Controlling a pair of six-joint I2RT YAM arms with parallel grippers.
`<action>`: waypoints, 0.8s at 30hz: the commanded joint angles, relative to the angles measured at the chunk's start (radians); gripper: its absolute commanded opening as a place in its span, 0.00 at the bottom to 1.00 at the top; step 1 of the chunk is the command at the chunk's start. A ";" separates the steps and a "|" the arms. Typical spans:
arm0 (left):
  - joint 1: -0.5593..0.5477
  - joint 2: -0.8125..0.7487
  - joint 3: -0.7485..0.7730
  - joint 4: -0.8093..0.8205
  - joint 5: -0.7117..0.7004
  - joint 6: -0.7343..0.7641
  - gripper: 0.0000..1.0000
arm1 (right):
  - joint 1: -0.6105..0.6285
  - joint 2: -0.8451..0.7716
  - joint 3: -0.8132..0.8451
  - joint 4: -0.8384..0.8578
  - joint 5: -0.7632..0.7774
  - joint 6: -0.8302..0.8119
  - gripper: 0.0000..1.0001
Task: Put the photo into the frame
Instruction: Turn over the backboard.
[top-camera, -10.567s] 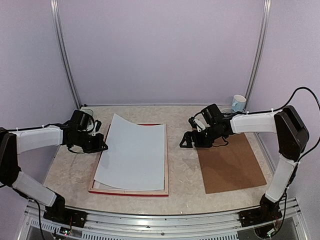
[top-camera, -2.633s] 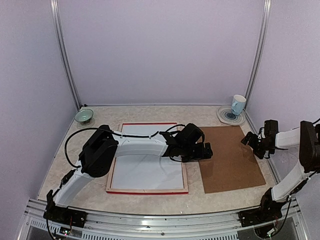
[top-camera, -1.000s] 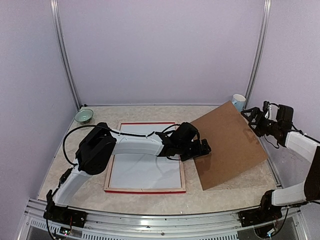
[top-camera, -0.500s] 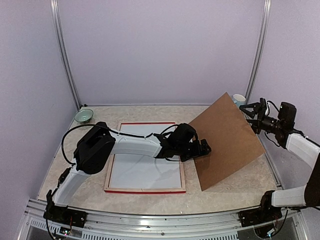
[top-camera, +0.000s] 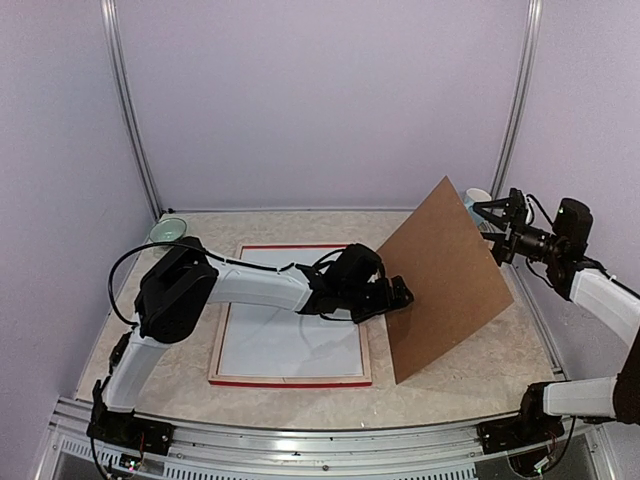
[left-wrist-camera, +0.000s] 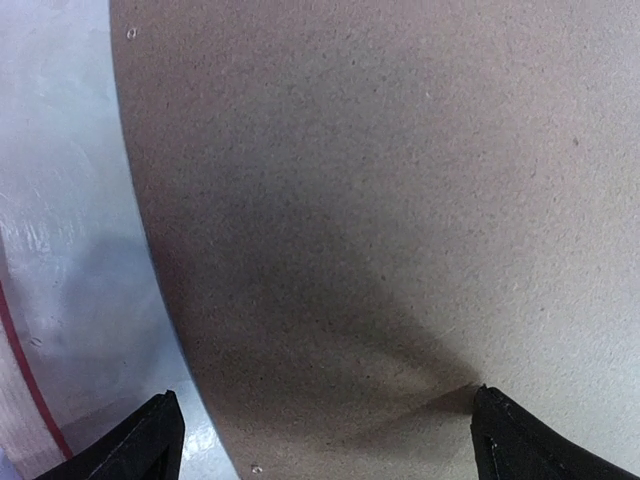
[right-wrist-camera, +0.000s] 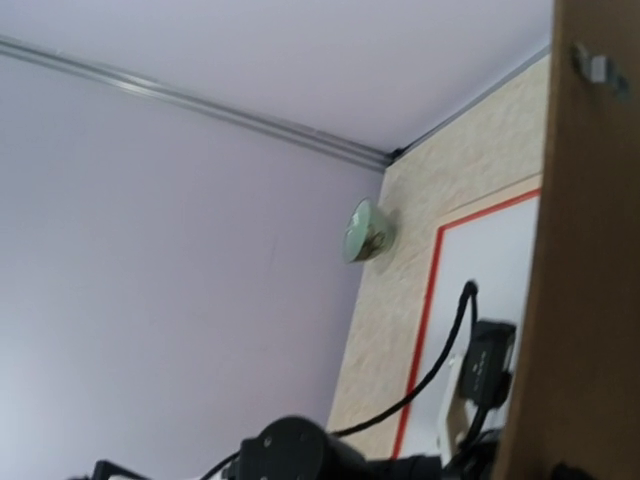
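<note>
Photo (top-camera: 285, 330), large rect. paper print, lies plain white back up inside the thin red-edged rect. picture frame (top-camera: 290, 382). Long axis runs near-to-far from the arm bases. L gripper (top-camera: 398, 292): fingers spread wide, holding nothing, tips against the plain brown backing board (top-camera: 445, 280), which stands tilted on its lower edge just right of the frame. Photo sits left of those fingers, under the L arm, so L arm is nearer. R gripper (top-camera: 488, 216): also spread wide, at the board's top corner. No brands or writing legible.
</note>
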 joint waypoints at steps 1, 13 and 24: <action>0.022 -0.079 -0.014 0.011 -0.014 0.018 0.99 | 0.043 -0.015 0.034 0.072 -0.039 0.054 0.99; 0.067 -0.155 -0.045 0.057 0.012 0.012 0.99 | 0.169 0.008 0.068 0.118 0.001 0.070 0.99; 0.114 -0.281 -0.152 0.132 0.018 0.001 0.99 | 0.269 0.059 0.095 0.214 0.042 0.103 0.99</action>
